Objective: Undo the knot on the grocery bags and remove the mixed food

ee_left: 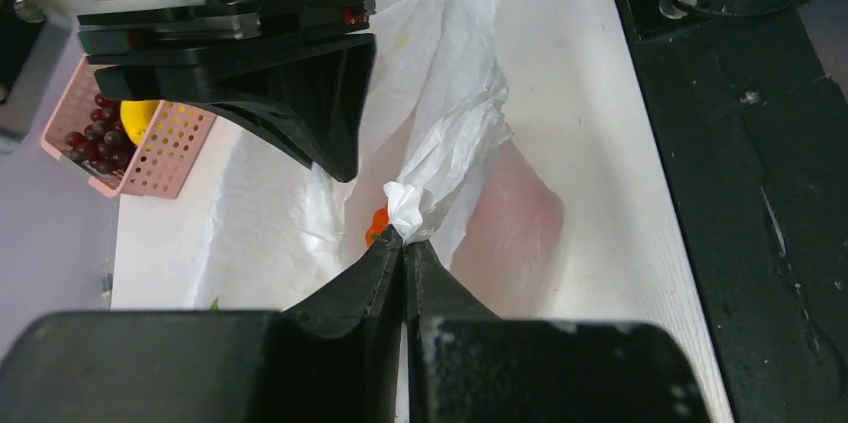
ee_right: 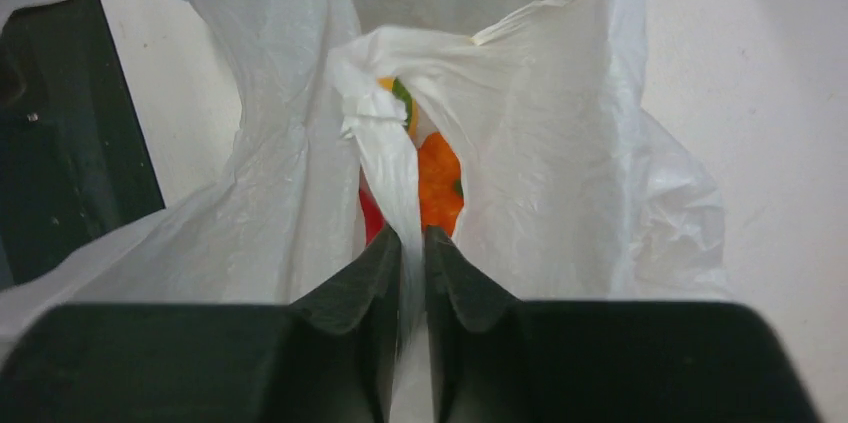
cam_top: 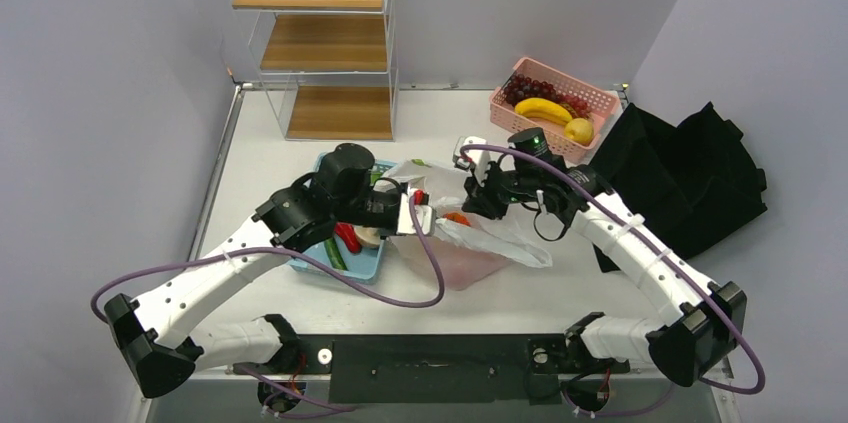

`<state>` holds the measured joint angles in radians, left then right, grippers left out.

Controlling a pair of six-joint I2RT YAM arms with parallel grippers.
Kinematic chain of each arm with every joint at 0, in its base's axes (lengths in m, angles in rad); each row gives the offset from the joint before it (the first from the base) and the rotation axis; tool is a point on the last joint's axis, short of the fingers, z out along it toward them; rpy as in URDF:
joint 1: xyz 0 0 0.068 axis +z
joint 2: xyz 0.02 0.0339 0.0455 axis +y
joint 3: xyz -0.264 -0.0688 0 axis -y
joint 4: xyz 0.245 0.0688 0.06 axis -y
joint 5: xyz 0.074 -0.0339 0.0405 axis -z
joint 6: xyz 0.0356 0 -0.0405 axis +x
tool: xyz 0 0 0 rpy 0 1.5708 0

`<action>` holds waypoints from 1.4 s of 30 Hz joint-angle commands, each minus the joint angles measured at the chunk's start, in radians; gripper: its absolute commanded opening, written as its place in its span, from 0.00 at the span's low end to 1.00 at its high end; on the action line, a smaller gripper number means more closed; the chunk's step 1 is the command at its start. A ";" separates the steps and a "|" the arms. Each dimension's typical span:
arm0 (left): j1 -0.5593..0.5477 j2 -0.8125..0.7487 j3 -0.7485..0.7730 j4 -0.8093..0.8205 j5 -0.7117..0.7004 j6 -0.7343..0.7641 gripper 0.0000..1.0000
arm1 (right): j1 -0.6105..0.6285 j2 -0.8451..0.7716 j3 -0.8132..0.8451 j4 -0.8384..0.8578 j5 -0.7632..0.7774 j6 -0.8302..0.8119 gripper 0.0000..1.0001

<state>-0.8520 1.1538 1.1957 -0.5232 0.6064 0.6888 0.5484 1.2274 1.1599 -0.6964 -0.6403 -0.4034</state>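
The white plastic grocery bag (cam_top: 470, 243) lies at the table's middle between both arms. My left gripper (cam_top: 408, 213) is shut on a twisted strip of the bag (ee_left: 440, 158) at its left side. My right gripper (cam_top: 468, 205) is shut on another strip of the bag (ee_right: 395, 183) at its right side. The bag's mouth gapes between them. Inside it an orange pumpkin-like vegetable (ee_right: 440, 183) and a red apple (ee_right: 370, 215) show; the orange one also shows in the top view (cam_top: 456, 218) and the left wrist view (ee_left: 376, 225). A yellow and green piece of food also shows in the bag.
A blue tray (cam_top: 372, 265) with cucumber, red pepper and mushroom lies under the left arm. A pink basket (cam_top: 600, 101) with banana and grapes stands back right. A black tote (cam_top: 690, 173) lies at the right. A wire shelf (cam_top: 312, 43) stands at the back.
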 commanded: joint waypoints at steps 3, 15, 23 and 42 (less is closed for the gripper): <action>-0.032 -0.084 -0.031 -0.214 -0.005 0.176 0.00 | -0.054 -0.011 0.058 0.104 0.071 0.108 0.00; -0.049 -0.246 -0.303 -0.616 -0.156 0.523 0.00 | -0.475 -0.087 0.172 0.077 -0.111 0.374 0.00; -0.019 -0.339 -0.501 -0.667 -0.317 0.580 0.00 | -0.763 -0.072 0.123 -0.259 -0.104 0.104 0.00; -0.085 -0.359 -0.351 -0.406 -0.219 0.441 0.36 | -0.397 -0.303 0.228 -0.363 -0.057 -0.188 0.75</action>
<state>-0.9054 0.7921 0.7898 -0.9829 0.3561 1.1519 0.0273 0.9668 1.2953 -1.1336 -0.7544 -0.5266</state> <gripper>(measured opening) 0.339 0.721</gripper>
